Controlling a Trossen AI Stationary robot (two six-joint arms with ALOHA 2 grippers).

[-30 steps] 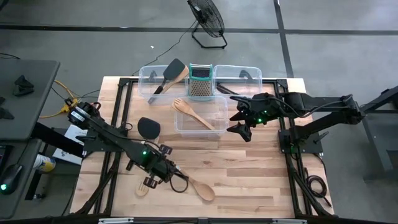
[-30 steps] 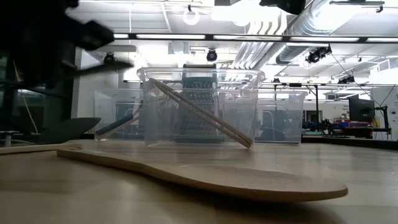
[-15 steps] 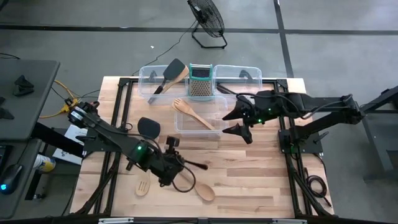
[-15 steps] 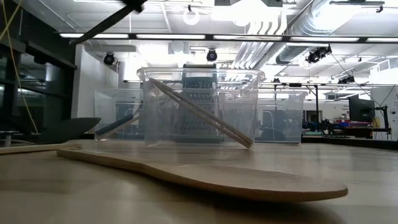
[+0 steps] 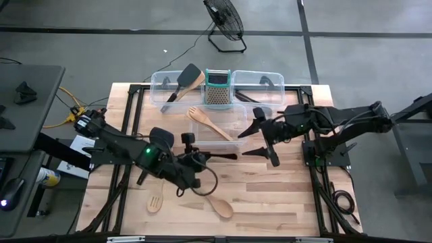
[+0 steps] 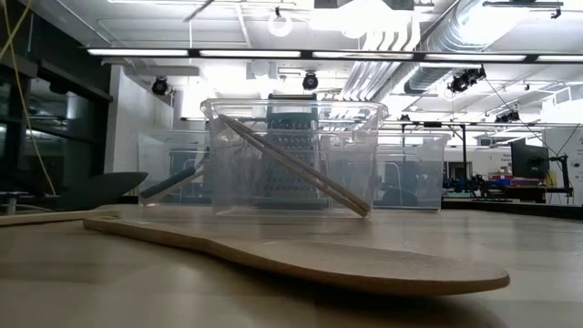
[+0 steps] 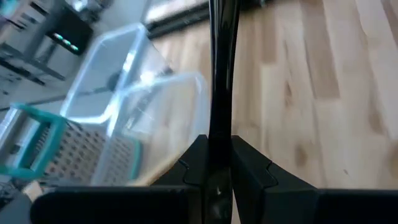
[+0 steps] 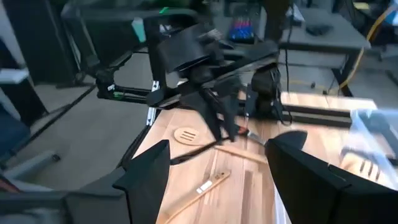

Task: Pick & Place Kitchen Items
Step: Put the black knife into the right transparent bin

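The job stood partly done. A wooden fork (image 5: 210,124) already lay slanted inside the near clear bin (image 5: 237,140), and a black turner (image 5: 190,74) with a wooden spatula (image 5: 196,82) leaned in the far left bin (image 5: 159,81) beside the grater (image 5: 217,88). The left tool (image 5: 202,158) was pinching a thin black-handled utensil (image 5: 223,156) above the table (image 5: 270,196), its free end pointing past the near bin toward the right tool, and that piece looked on its way in. The right tool (image 5: 262,140) hung by that bin's right side with fingers spread wide, holding nothing. Left on the table were a black spatula head (image 5: 160,138), a slotted wooden spoon (image 5: 155,202) and a wooden spoon (image 5: 219,204).
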